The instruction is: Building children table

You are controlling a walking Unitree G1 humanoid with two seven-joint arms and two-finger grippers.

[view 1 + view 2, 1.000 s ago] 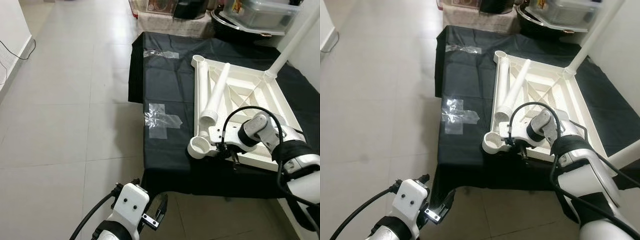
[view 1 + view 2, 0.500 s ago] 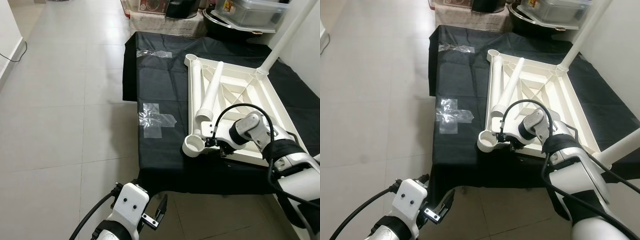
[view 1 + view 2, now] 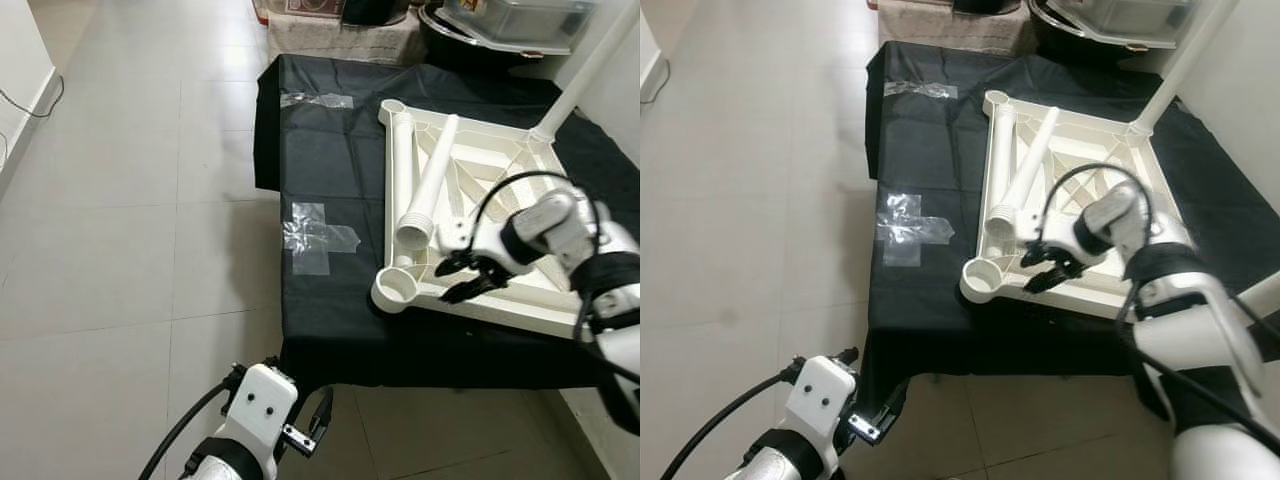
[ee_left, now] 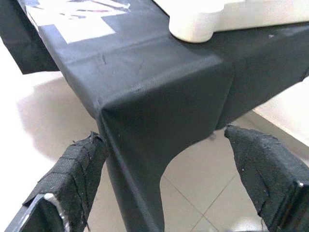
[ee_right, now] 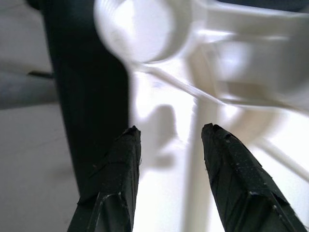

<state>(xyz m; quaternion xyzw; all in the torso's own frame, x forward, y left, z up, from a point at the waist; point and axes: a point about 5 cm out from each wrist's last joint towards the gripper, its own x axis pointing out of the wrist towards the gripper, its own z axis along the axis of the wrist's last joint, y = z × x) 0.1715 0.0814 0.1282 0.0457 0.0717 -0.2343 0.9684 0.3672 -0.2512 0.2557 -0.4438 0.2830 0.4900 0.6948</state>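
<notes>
Two legs stand in the upturned tabletop [image 3: 500,200], two others lie loose, while both grippers' jaws hang spread, empty.

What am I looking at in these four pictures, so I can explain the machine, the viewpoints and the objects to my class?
This is a walking humanoid robot with two white arms, each ending in a two-fingered black claw. Two pictures come from cameras in its head, looking down; the other two come from its wrists. A white plastic children's table top lies upside down on a black cloth, with two loose white legs resting on it and a round corner socket near the robot. The right claw hovers open over the table top beside that socket, holding nothing. The left claw hangs open, low by the cloth's corner.
</notes>
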